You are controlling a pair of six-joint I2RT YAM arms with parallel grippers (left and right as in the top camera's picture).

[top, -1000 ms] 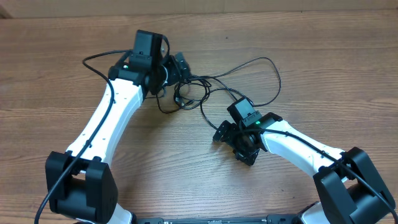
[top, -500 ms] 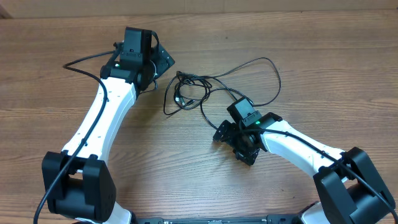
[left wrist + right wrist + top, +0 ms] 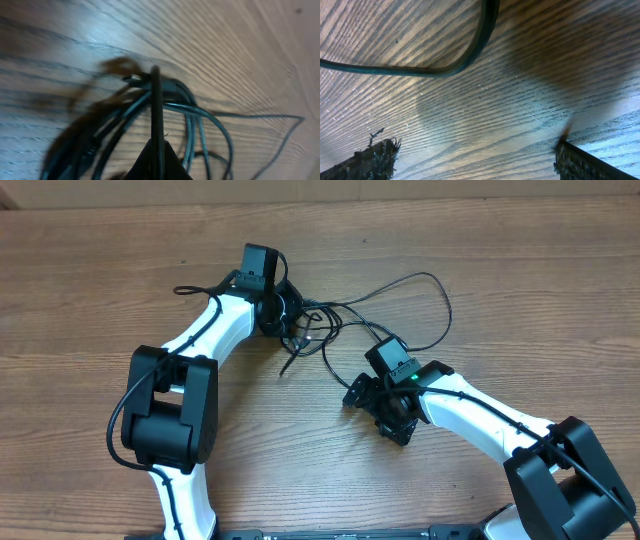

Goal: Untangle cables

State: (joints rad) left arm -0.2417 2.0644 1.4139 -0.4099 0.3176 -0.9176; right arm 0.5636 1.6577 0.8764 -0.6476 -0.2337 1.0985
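The cables (image 3: 318, 323) lie bunched in a knot at the table's middle back, and one loop (image 3: 441, 300) sweeps out to the right. My left gripper (image 3: 290, 320) sits at the knot's left edge. In the left wrist view this gripper (image 3: 157, 152) is shut on one black cable strand (image 3: 155, 100) that runs straight up out of its jaws, with the blurred knot (image 3: 100, 130) around it. My right gripper (image 3: 378, 412) stands open over bare wood below the knot. In the right wrist view its fingers (image 3: 375, 160) are wide apart with nothing between them, and a cable arc (image 3: 445, 70) lies ahead.
A thicker black wire (image 3: 195, 288) runs along the left arm. The wooden table (image 3: 520, 270) ends at a back edge along the top of the overhead view. The left arm's folded elbow (image 3: 170, 405) stands at the left.
My left arm folded and lowered its gripper onto the knot, where it went from open to shut on a strand. The right arm has not moved.
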